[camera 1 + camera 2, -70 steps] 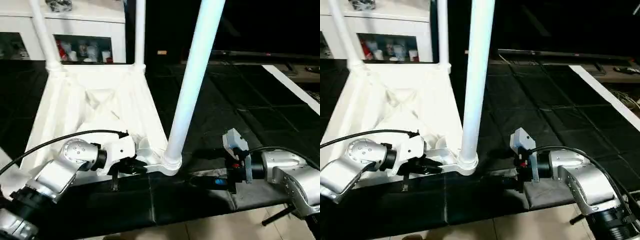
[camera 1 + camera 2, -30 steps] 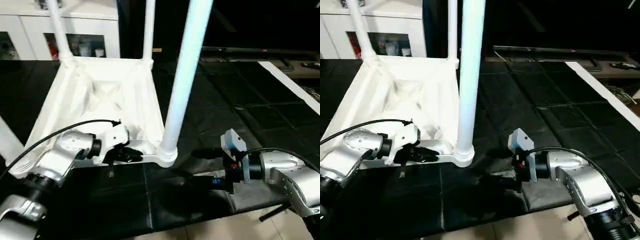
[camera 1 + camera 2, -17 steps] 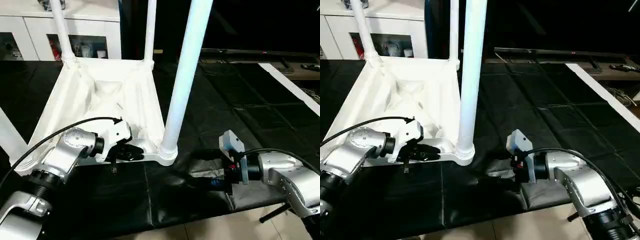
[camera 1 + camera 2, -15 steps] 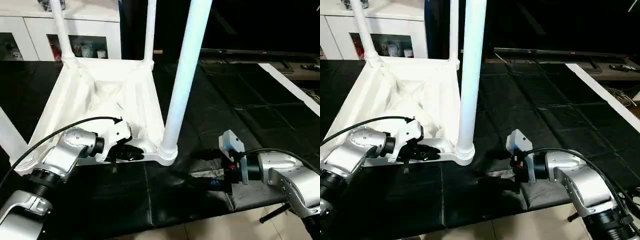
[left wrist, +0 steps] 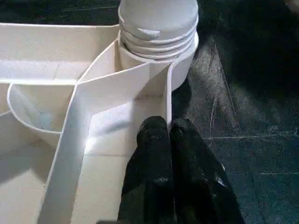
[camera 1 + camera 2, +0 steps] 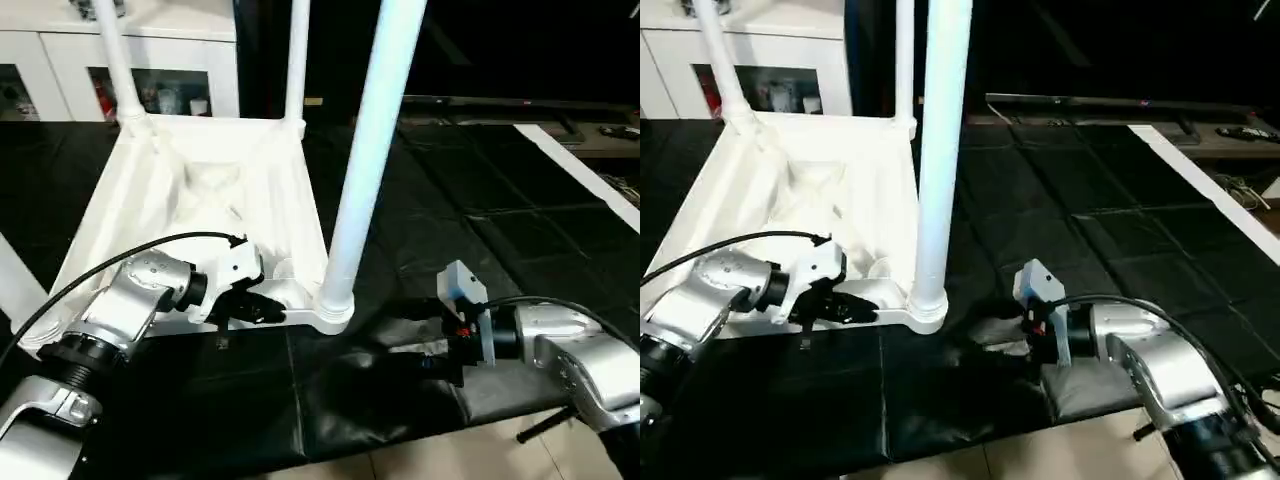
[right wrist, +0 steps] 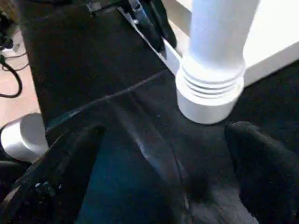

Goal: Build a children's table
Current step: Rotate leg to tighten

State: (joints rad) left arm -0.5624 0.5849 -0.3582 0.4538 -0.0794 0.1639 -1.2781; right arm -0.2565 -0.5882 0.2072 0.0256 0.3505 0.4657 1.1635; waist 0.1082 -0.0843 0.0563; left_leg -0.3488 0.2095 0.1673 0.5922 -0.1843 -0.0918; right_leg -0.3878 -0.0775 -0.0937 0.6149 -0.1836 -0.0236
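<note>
The white children's table (image 6: pixel 215 210) lies upside down at centre left on black matting, ribbed underside up, round legs (image 6: pixel 368 150) standing upright in its corner sockets.

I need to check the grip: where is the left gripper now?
The left gripper is shut on the near rim of the upturned table top, just left of the nearest leg.

The upturned table top (image 6: pixel 200 200) lies on the black mat (image 6: pixel 470 240), and the near leg (image 6: pixel 365 160) rises from its corner socket, standing straight in the way between the two arms. To the right of that leg the mat lies bare, and there the right gripper (image 7: pixel 163 154) hangs with fingers spread. The left gripper (image 5: pixel 163 154) is pinched on the thin near rim (image 5: pixel 168 102) just beside the socket, with ribs crowding its inner side.
</note>
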